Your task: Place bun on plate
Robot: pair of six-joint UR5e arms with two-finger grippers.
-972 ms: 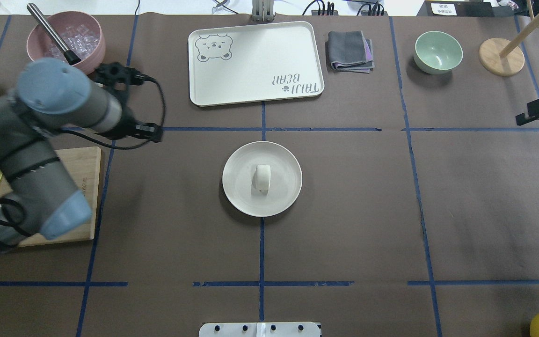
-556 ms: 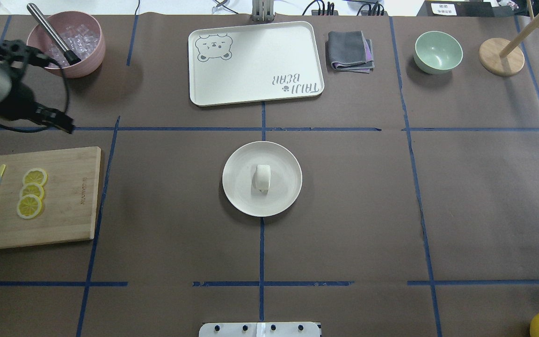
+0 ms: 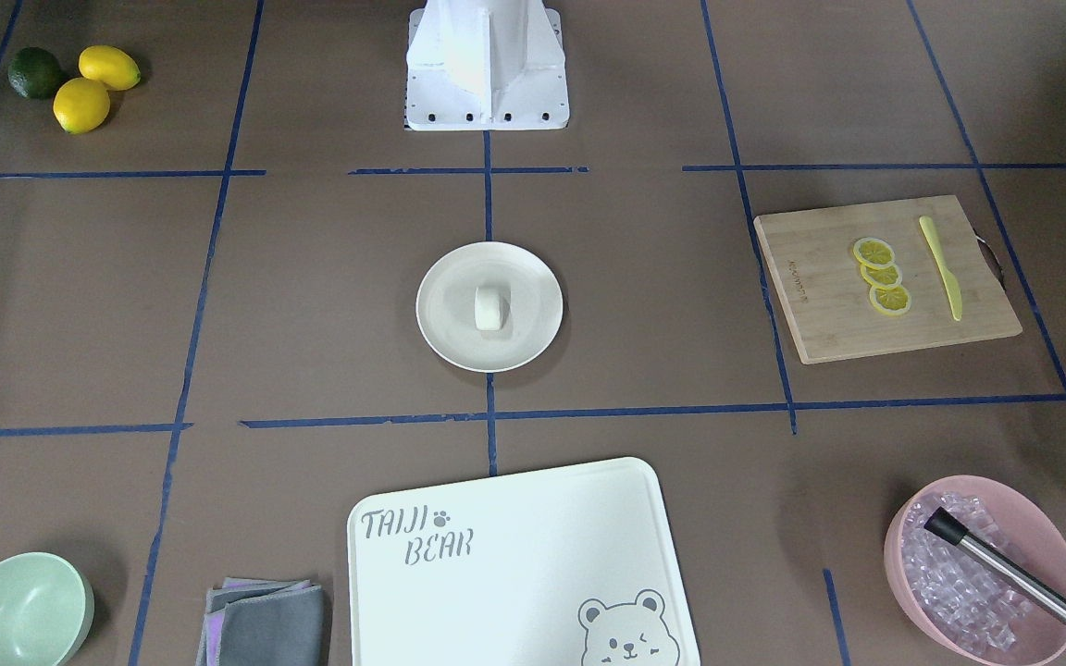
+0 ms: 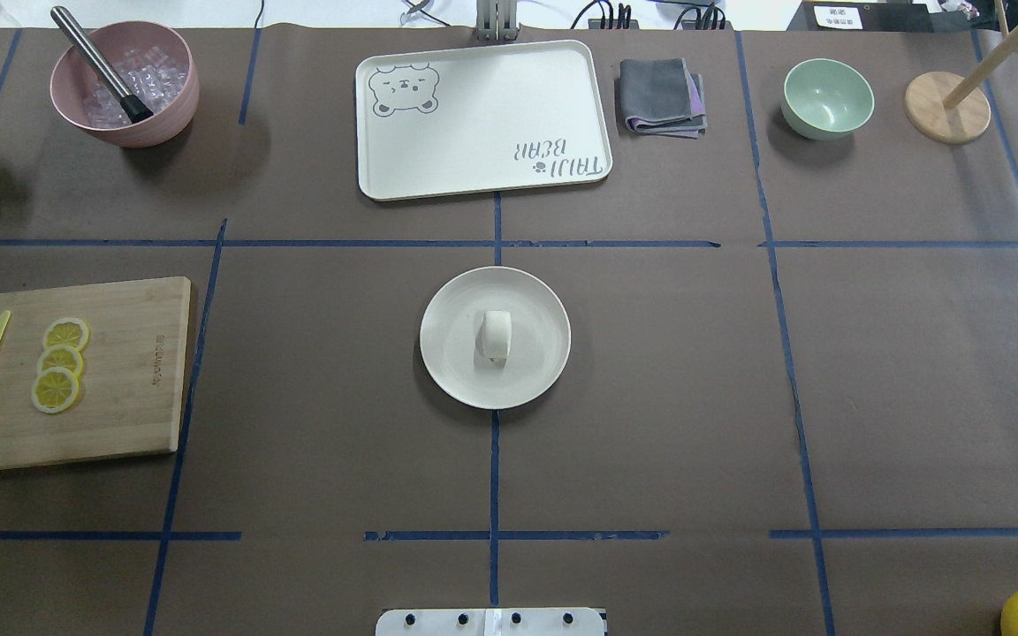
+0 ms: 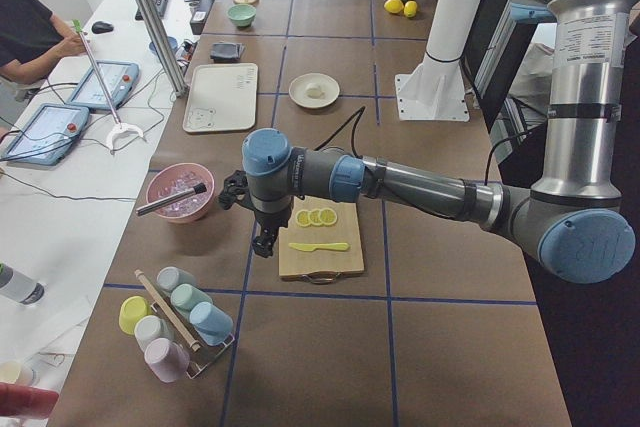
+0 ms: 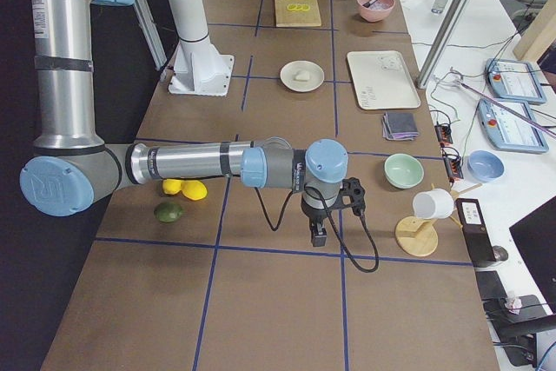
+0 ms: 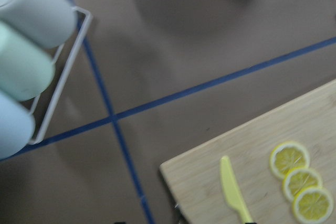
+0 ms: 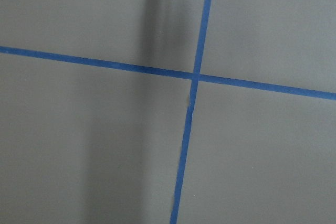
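Black left gripper [image 5: 263, 235] hangs at the robot's far left, right gripper [image 6: 318, 230] at its far right; fingers are spread open on both. Well apart from both, roughly midway, small white steamed bun [image 4: 496, 335] lies centred on round cream plate [image 4: 452, 358], long axis pointing toward the robot.

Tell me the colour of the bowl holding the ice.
The bowl is pink, clearest in the overhead view.

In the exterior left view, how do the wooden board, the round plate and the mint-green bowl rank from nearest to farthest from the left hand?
1. Wooden board: just beside the left hand, at the table's near end.
2. Plate: at the middle of the table.
3. Mint-green bowl: at the table's far end, on the operators' side.
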